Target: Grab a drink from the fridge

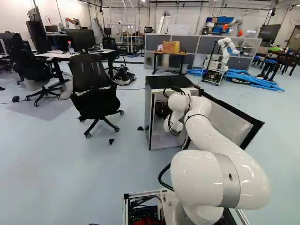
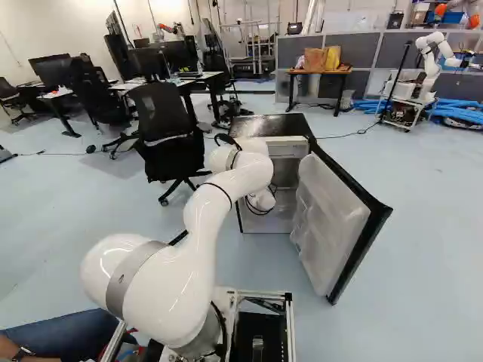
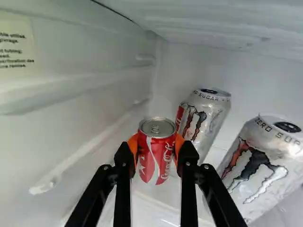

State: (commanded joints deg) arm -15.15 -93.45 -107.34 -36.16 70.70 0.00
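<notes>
In the left base view my black gripper (image 1: 162,109) shows partly, reaching into the open fridge (image 1: 152,122). The wrist view has the gripper (image 3: 156,144) shut on a small red can (image 3: 155,158), an orange pad against each side. The can stands upright with its silver lid showing. Just behind it, to one side, leans a silver can (image 3: 204,118), with a sliver of red beside it. A larger-looking silver can (image 3: 265,165) stands nearer, beyond one finger.
Fridge walls (image 3: 71,94) run close along one side of the gripper. The open door (image 2: 339,219) stands beside the arm. A black office chair (image 1: 93,89) is left of the fridge. Another robot (image 1: 225,51) stands farther back.
</notes>
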